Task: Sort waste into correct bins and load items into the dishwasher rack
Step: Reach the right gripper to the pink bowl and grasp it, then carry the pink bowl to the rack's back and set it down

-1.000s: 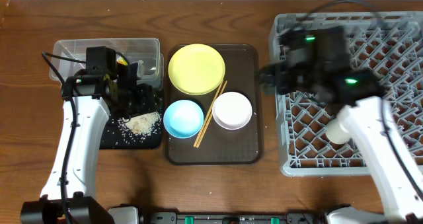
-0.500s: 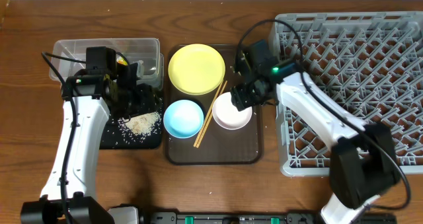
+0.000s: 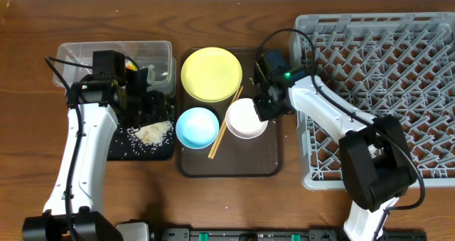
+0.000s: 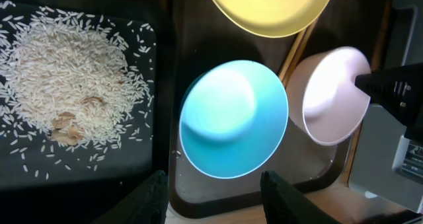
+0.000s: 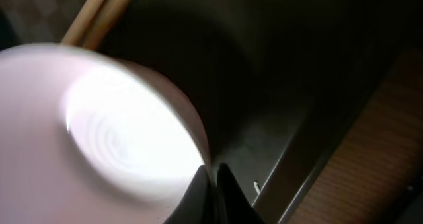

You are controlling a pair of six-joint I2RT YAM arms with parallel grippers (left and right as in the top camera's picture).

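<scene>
the overhead view shows the right gripper [image 3: 264, 109] down at the right edge of the white bowl [image 3: 245, 119], which sits on the brown serving tray [image 3: 227, 166] beside the chopsticks [image 3: 226, 124], the light blue bowl [image 3: 197, 126] and the yellow plate [image 3: 211, 74]. the grey dishwasher rack [image 3: 384, 92] lies to the right. from above, the grip itself is hidden under the wrist.

the right wrist view fills that in: the dark fingertips [image 5: 213, 184] are pressed together right on the bowl's rim, pinching its edge, with the chopsticks blurred in the top corner.

the left wrist view shows the white bowl tilted, and the rice [image 4: 63, 72] heaped in the black tray [image 4: 142, 164] with grains scattered around. the left gripper [image 4: 218, 197] hangs over the tray's edge with its fingers [image 4: 155, 197] partly apart and nothing between them.

the overhead view alone shows the clear tub [image 3: 114, 56] behind the black tray, with the left arm across both.
</scene>
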